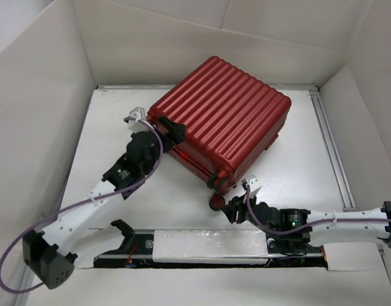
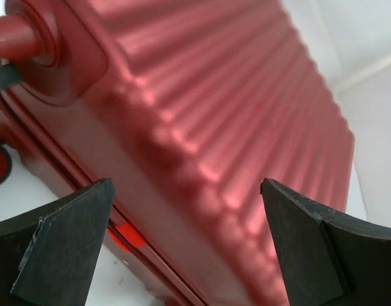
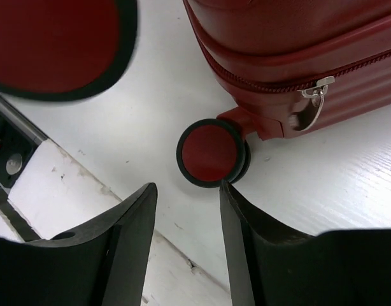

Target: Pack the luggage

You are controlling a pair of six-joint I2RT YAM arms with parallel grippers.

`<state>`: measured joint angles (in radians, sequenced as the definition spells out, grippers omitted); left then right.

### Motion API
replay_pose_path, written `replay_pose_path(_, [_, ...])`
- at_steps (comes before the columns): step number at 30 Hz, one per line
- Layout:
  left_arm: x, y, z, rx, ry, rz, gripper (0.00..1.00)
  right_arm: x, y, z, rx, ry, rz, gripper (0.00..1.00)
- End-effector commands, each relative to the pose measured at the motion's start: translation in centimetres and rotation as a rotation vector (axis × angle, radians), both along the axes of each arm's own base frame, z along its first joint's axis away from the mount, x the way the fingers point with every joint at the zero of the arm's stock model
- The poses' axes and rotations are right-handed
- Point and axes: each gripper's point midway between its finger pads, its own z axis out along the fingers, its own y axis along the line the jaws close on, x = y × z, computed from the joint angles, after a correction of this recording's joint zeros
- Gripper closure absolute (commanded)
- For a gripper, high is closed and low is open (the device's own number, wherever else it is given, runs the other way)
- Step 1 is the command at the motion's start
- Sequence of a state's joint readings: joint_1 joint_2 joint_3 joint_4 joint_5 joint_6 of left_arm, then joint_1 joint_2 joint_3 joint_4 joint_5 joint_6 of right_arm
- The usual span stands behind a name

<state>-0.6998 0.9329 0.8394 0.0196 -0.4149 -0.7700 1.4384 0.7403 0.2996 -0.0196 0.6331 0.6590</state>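
Luggage: the luggage (image 1: 224, 118) lies flat on the white table (image 1: 297, 159), ribbed shell up and turned on the diagonal, with one corner toward the arms. The lid is down on the base, so no lining or contents show.

Seam: in the right wrist view the two halves meet along a closed zip line, and a metal zipper pull (image 3: 313, 102) hangs beside the wheel corner. Whether the zip is shut all the way round cannot be told.

Left gripper: the left gripper (image 1: 173, 131) sits at the case's left corner with its jaws spread wide. The left wrist view shows the ribbed shell beyond the fingers, and they grip nothing.

Right gripper: the right gripper (image 1: 237, 207) is low on the table at the near corner, jaws partly apart and empty. One small dark-rimmed wheel (image 3: 211, 153) lies just beyond its fingertips, close to the right finger.

Done, as judged: the case looks shut, no loose items lie around it, and both arms have nothing in hand. This suggests the filling and closing are finished.

Left, as judged: little. Perhaps the zip needs confirming, or the arms need to pull clear. What is inside is hidden.
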Motion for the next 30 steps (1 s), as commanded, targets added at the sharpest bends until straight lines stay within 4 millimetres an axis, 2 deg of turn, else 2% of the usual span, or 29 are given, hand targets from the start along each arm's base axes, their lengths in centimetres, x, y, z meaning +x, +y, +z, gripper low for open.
replay_pose_path(1, [1.9,1.0,3.1,-0.164,-0.045,-0.152,0.04,0.0,0.7,1.6,0.046,0.004,0.004,0.5])
replay_pose_path(2, [4.4,6.1,2.7,-0.207,-0.062,-0.077,0.07,-0.2,0.8,1.5,0.047,0.009,0.015,0.48])
replay_pose_path(3, [4.1,7.3,1.3,-0.239,-0.056,-0.106,0.1,-0.2,0.7,1.4,0.047,0.009,0.015,0.48])
replay_pose_path(4, [3.7,8.3,1.0,-0.229,-0.057,-0.109,0.1,-0.2,0.6,1.7,0.061,0.007,0.015,0.48])
replay_pose_path(5, [3.1,9.9,1.8,-0.202,-0.087,-0.058,0.1,-0.2,0.5,1.3,0.052,0.008,0.015,0.47])
replay_pose_path(7, [2.5,10.9,0.9,-0.167,-0.083,-0.006,0.06,-0.2,0.3,1.6,0.065,0.0,0.019,0.45])
replay_pose_path(9, [2.2,11.3,0.2,-0.176,-0.082,0.011,0.02,-0.1,0.2,1.9,0.077,-0.006,0.01,0.44])
replay_pose_path(10, [2.3,11.3,-1.4,-0.176,-0.044,0.015,0.02,-0.1,0.1,2.1,0.079,-0.014,0.014,0.43])
replay_pose_path(11, [2.6,11.4,-1.7,-0.189,-0.044,0.007,0.0,-0.1,0.1,2.1,0.079,-0.014,0.014,0.43])
replay_pose_path(13, [3.4,12.1,-3.9,-0.228,0.004,0.007,0.0,-0.1,0.1,2.1,0.071,-0.021,0.017,0.4])
replay_pose_path(14, [3.5,11.4,-3.0,-0.257,-0.048,-0.061,0.0,-0.1,-0.1,1.6,0.061,-0.02,0.017,0.4])
replay_pose_path(15, [3.6,11.5,-3.0,-0.283,-0.063,-0.08,0.0,-0.1,-0.1,1.6,0.061,-0.02,0.017,0.4])
replay_pose_path(16, [4.2,12.5,-3.9,-0.311,-0.048,-0.069,0.0,-0.1,-0.2,1.1,0.057,-0.01,0.013,0.39])
replay_pose_path(19, [5.3,12.8,-4.5,-0.338,-0.02,-0.091,0.0,-0.3,-0.1,1.1,0.066,0.002,0.018,0.39])
replay_pose_path(20, [5.6,12.9,-4.4,-0.33,-0.016,-0.091,0.0,-0.3,-0.1,1.1,0.066,0.002,0.018,0.39])
replay_pose_path(21, [5.8,12.6,-3.4,-0.341,-0.047,-0.116,0.0,-0.3,-0.1,1.1,0.066,0.002,0.018,0.39])
replay_pose_path(24, [6.4,12.5,-2.8,-0.36,-0.064,-0.127,0.0,-0.4,0.0,0.8,0.057,0.007,0.026,0.39])
replay_pose_path(30, [8.1,12.0,-3.4,-0.436,-0.039,-0.179,0.0,-0.4,0.0,0.3,0.037,0.01,0.026,0.39])
